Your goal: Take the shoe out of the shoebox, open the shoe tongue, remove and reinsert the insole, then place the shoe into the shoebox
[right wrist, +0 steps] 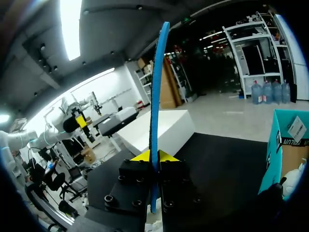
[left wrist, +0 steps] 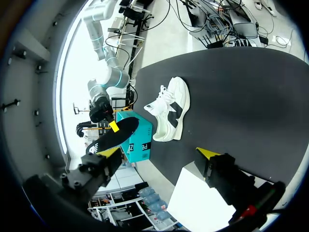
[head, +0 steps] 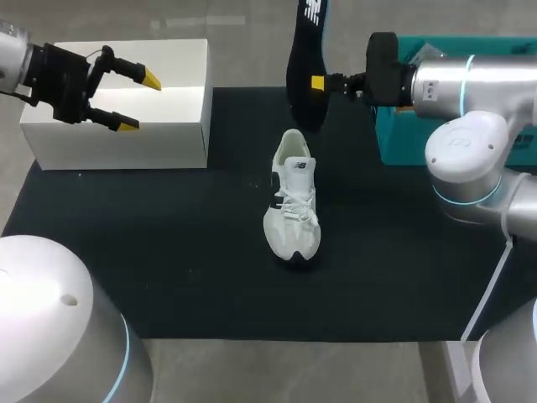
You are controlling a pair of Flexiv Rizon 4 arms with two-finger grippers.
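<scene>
Right gripper [head: 317, 83]: pinching one insole [head: 306, 59]
Left gripper [head: 138, 101]: spread, over white box [head: 126, 138]
Shoe [head: 292, 201]: one, on table [head: 168, 277]
Boxes: two; teal box [head: 403, 138] perhaps the shoebox

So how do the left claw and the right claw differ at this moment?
The left claw is open and empty; the right claw is shut on the dark insole. The left claw hangs over the white box, while the right claw holds the insole on end in the air, clear of the shoe lying on the mat. Both have yellow tips.
</scene>
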